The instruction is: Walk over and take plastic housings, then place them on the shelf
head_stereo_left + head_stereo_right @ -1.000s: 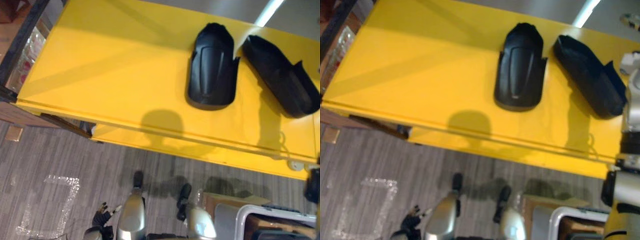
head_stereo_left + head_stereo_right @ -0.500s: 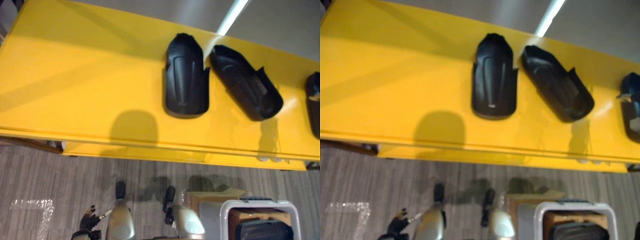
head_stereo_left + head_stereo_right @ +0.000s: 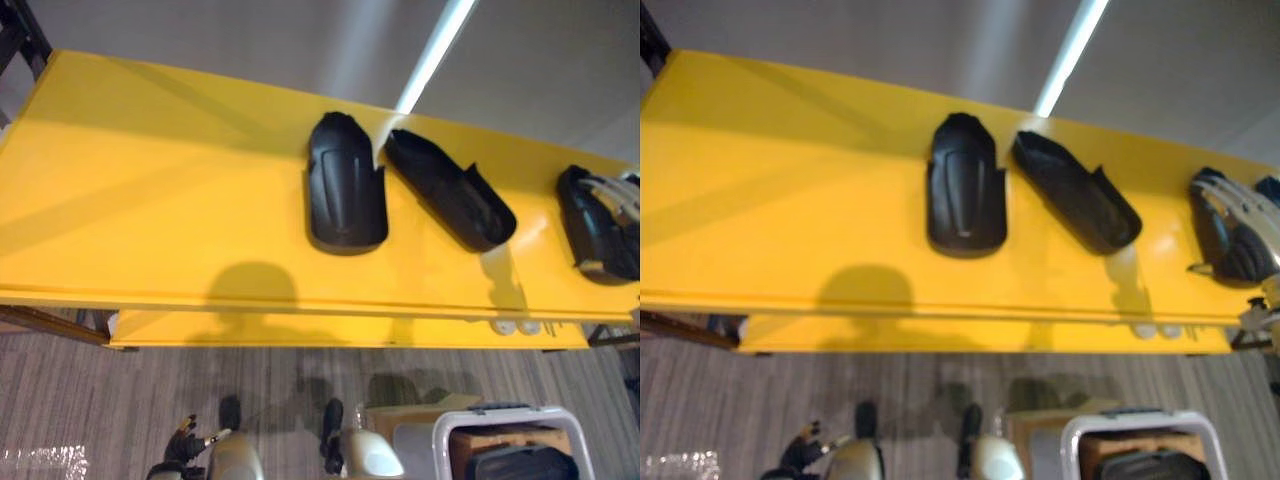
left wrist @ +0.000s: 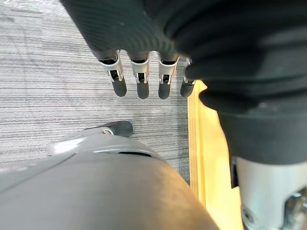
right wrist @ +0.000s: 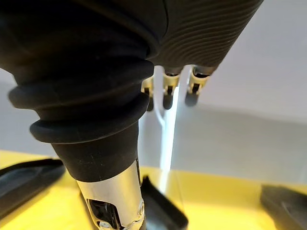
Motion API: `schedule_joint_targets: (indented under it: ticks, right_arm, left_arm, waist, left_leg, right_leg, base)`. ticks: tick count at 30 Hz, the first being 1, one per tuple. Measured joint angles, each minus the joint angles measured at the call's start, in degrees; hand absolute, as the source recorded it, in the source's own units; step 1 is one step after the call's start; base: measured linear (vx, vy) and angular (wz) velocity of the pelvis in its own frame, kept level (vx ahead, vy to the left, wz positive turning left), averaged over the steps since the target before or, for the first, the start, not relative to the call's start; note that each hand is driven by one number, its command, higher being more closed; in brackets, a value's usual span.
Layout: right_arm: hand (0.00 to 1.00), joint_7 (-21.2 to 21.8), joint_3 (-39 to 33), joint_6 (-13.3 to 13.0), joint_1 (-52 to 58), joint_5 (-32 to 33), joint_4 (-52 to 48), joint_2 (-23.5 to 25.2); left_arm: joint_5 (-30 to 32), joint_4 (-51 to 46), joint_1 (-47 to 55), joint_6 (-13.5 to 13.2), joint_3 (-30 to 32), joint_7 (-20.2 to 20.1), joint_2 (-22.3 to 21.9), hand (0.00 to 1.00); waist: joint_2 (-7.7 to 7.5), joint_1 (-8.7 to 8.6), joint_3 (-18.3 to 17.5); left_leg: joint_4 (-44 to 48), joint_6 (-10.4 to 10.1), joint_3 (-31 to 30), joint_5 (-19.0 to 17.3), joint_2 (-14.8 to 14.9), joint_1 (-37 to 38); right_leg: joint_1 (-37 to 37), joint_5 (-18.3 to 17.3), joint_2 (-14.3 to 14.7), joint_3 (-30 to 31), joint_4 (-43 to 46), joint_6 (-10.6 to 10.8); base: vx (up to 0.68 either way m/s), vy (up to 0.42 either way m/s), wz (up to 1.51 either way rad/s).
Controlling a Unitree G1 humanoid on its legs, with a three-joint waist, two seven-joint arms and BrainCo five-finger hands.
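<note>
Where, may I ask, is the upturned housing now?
In the eye views, the upturned housing lies right of centre on the yellow shelf, right of the domed housing.

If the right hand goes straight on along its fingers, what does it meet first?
Probably nothing on the table: the right hand points over the housings toward the grey surface beyond. Depth is unclear.
</note>
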Motion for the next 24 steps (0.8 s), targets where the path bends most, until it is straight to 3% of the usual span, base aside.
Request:
schedule_joint_targets:
  ticks: [3,8,10,13,17,24]
  right_arm:
    - [0.00,0.93,0.27,0.18,1.94,-0.41,-0.06,0.14]
    - [0.00,0.84,3.30,1.23,1.09,-0.49,-0.09,1.59]
    - [0.00,0.20,4.05,2.15,-0.95,-1.24,-0.08,2.89]
    - [0.00,-4.10,4.19,4.40,-6.16,-4.46,0.03,3.10]
    - [0.00,-10.59,5.31,5.93,-12.14,-8.26,0.91,3.06]
    - [0.00,-11.72,9.29,9.52,-17.15,-11.53,4.65,2.99]
  left_arm:
    - [0.05,-0.01,0.08,1.01,-0.49,0.12,-0.15,0.00]
    - [0.14,0.11,0.06,1.37,-0.33,0.58,0.48,0.00]
    - [0.08,0.09,-0.47,1.31,-0.33,1.28,0.95,0.00]
    - [-0.70,0.09,-3.60,0.91,-0.35,2.12,2.26,0.00]
    - [-2.78,0.01,-5.64,0.07,-0.56,2.85,2.21,0.00]
    - [-2.82,-0.09,-8.34,-0.56,-2.59,4.01,2.29,0.00]
  waist:
    - [1.00,-0.15,-0.93]
    - [0.59,-0.02,-0.72]
    - [0.24,-0.08,0.14]
    - [0.23,0.19,4.06]
    - [1.36,0.20,7.33]
    - [3.79,0.53,9.18]
  left_leg:
    - [0.64,0.02,-0.11,0.13,0.22,-1.80]
    - [-0.81,0.20,0.01,1.57,0.17,-2.09]
    - [0.82,0.28,-0.07,1.31,0.57,-3.89]
    - [4.15,0.22,-0.21,-0.02,1.41,-6.48]
    - [8.01,0.50,-0.43,-2.00,1.83,-9.44]
    - [12.27,0.81,-2.27,-3.36,1.93,-13.83]
  right_leg:
    - [-1.45,-0.36,0.12,0.06,0.32,0.56]
    - [-2.78,0.53,0.56,0.24,0.20,0.77]
    - [-3.82,1.29,0.89,0.29,0.21,0.47]
    - [-4.84,2.20,1.58,0.72,0.10,-0.05]
    - [-6.02,2.32,2.03,1.14,0.12,-0.14]
    - [-7.76,2.52,2.27,0.18,0.28,-0.28]
  base:
    - [-0.05,-0.005,0.02]
    - [0.04,-0.010,0.02]
    - [0.05,-0.021,0.02]
    - [-0.02,0.004,-0.03]
    - [-0.04,0.022,-0.04]
    - [0.02,0.010,0.10]
